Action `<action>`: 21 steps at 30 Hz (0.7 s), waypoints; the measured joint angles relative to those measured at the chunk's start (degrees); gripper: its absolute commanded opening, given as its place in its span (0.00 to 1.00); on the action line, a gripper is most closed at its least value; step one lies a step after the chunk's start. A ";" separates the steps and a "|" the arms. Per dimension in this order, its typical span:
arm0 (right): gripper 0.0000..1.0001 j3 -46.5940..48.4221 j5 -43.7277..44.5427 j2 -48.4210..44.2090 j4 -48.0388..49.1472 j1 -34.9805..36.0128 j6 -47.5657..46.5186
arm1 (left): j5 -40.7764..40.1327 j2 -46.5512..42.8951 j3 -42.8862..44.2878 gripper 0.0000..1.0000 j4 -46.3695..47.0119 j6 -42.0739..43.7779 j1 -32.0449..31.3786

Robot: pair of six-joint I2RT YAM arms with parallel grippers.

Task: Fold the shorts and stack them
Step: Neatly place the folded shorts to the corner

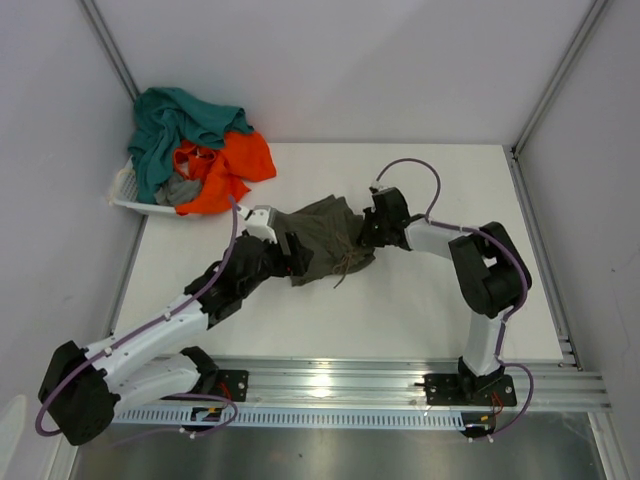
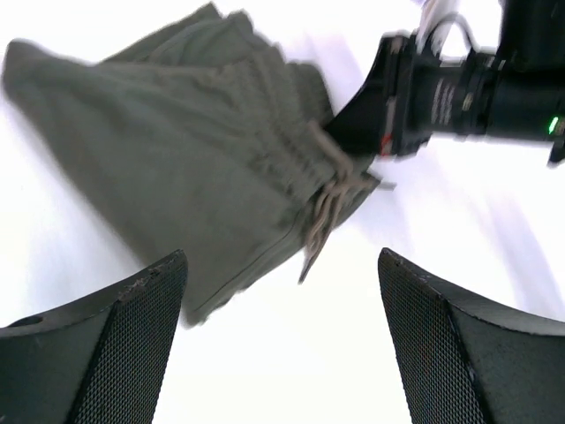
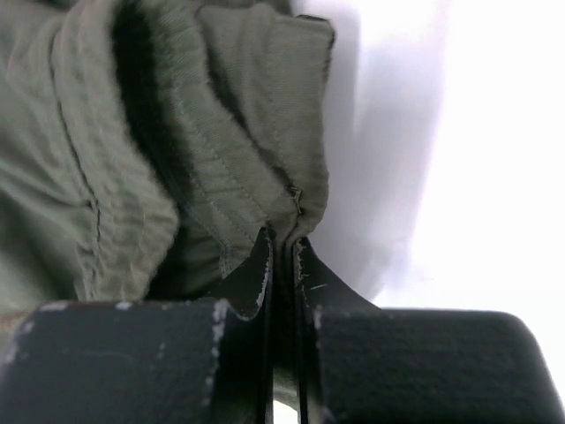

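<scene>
**Right gripper pinches olive shorts at mid-table**

A crumpled pair of dark olive shorts [image 1: 322, 238] lies in the middle of the white table [image 1: 440, 300]. Its drawstring [image 2: 322, 208] trails toward the near edge. The right gripper [image 3: 282, 246] has its fingers pressed together on the waistband edge at the right side of the cloth. The left gripper [image 2: 281, 265] hovers above the left end of the shorts, fingers wide apart and holding nothing (its wrist view is blurred). In the far left corner, a white basket [image 1: 128, 198] holds teal shorts [image 1: 170, 125], orange shorts [image 1: 238, 160] and grey shorts [image 1: 178, 190] heaped together.
</scene>
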 measured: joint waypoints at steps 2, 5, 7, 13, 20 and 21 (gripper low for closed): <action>0.00 1.77 -1.55 0.52 -2.60 -2.36 0.02 | 0.61 -1.09 -1.20 0.89 -0.63 -0.33 0.00; 0.00 4.55 -2.82 1.81 -5.73 -6.93 0.15 | 1.20 -1.70 -2.93 0.89 -1.66 -0.68 0.00; 0.00 7.54 -3.45 3.41 -8.15 -11.02 0.66 | 1.44 -1.70 -3.58 0.89 -2.16 -0.76 0.00; 0.00 18.97 -0.94 9.55 -15.82 -24.39 1.84 | 3.26 -2.05 -5.25 0.88 -2.12 -1.20 -0.02; 0.00 31.45 11.37 13.31 -23.93 -36.85 2.51 | 3.89 -3.10 -6.19 0.87 -1.73 -1.22 -0.48; 0.00 30.49 12.44 12.76 -23.41 -38.42 3.30 | 3.98 -3.15 -6.36 0.87 -1.42 -1.22 -0.50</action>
